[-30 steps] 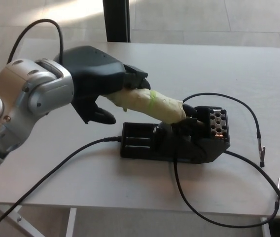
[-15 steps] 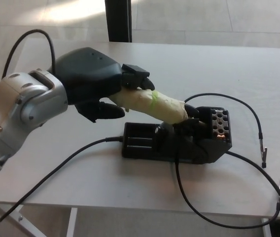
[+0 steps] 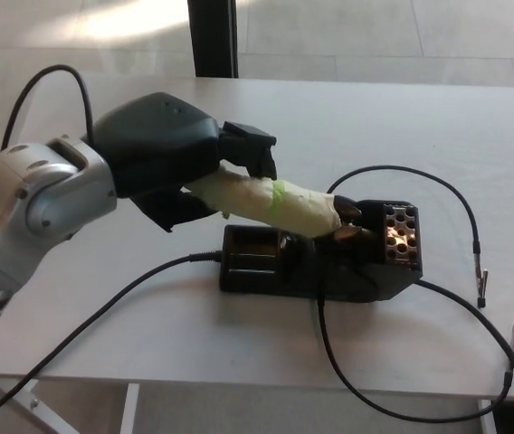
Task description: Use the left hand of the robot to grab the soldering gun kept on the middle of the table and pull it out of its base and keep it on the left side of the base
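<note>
- Head view: the soldering gun [image 3: 271, 201], its handle wrapped in pale yellowish tape with a green band, lies slanted over the middle of the table, and its tip end sits in the holder of the black base [image 3: 329, 262].
- The left hand [image 3: 171, 158] is closed around the rear end of the handle; the upper fingers [image 3: 250, 146] fold over the top and the thumb [image 3: 185, 210] presses from below.
- The base stands near the front middle of the white table [image 3: 103, 298], with a perforated block at its right end.
- A black cable [image 3: 112, 303] runs from the left of the base to the front edge of the table.
- Another black cable [image 3: 438, 190] loops on the right side of the table.
- The right hand does not show in this view.
</note>
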### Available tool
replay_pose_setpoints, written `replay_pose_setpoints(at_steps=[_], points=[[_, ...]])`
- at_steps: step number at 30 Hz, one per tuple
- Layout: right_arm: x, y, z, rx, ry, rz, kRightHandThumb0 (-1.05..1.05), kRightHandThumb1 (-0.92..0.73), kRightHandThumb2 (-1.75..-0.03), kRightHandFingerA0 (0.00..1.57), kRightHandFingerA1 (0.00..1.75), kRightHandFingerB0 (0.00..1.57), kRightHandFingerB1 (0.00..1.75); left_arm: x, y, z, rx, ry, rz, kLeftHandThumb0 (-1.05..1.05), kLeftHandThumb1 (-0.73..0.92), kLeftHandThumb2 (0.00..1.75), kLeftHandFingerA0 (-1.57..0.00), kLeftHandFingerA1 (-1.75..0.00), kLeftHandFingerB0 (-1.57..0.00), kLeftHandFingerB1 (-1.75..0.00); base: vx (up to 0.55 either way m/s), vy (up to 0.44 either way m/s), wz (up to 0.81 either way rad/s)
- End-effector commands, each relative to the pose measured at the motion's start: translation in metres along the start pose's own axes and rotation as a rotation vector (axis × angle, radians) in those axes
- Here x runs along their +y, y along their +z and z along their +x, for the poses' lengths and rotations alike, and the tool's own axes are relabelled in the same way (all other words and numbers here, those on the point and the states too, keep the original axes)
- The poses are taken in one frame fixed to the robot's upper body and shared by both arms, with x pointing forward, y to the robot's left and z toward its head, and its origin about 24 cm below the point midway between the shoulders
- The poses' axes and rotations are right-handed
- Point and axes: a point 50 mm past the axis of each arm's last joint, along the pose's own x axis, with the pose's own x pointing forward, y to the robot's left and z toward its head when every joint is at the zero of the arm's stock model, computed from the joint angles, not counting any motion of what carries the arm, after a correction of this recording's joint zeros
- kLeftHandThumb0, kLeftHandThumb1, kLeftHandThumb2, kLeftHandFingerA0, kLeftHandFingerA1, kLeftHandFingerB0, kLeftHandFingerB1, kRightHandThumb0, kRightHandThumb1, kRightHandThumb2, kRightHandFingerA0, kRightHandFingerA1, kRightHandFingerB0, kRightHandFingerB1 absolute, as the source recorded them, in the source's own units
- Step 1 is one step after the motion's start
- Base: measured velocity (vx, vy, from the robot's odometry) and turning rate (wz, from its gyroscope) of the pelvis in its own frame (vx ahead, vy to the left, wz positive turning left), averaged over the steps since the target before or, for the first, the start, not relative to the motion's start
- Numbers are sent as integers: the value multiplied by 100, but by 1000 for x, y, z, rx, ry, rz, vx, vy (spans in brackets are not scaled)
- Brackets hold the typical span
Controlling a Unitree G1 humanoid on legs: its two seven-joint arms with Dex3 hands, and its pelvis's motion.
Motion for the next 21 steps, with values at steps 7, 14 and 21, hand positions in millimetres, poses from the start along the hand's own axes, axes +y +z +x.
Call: replay_pose_setpoints(at_steps=[7, 14, 21], points=[[-6, 12, 1, -49, -38, -21, -97, -88, -88, 151, 101, 38, 144, -13, -2, -4, -57, -64, -36, -12, 53, 114, -93, -175, -75, -168, 0, 0, 0], [-8, 10, 1, -44, -43, -19, -94, -87, -93, 156, 97, 42, 146, -10, -1, -3, -44, -13, -69, -8, 52, 116, -94, -175, -76, -166, 0, 0, 0], [-9, 8, 1, -26, -45, -2, -91, -88, -98, 153, 100, 45, 140, 4, -6, -6, 16, -44, -30, -6, 53, 115, -95, -175, -76, -166, 0, 0, 0]])
